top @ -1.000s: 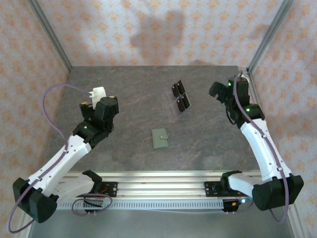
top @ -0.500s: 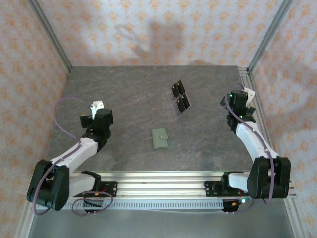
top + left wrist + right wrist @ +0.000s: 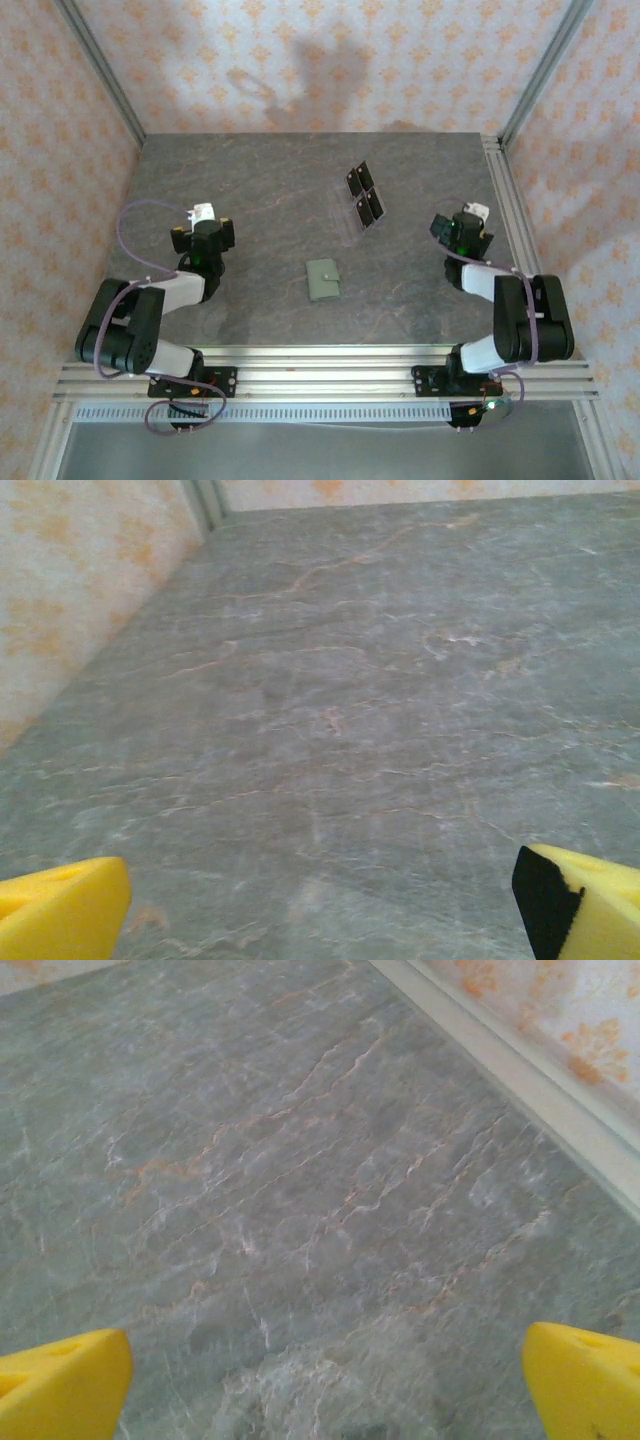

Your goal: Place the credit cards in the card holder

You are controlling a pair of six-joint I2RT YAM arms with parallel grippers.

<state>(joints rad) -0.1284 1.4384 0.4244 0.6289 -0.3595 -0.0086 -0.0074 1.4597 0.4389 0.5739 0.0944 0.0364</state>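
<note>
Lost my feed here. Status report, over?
Left gripper and right gripper: jaws open, empty. Card holder closed, mid-table; credit cards beyond it, not yet in. Nothing between them.

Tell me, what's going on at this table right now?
Nothing is being handled. The left gripper and right gripper are both open and empty, one off to each side. The closed card holder lies in the middle of the table, and the black credit cards lie beyond it, untouched.
</note>
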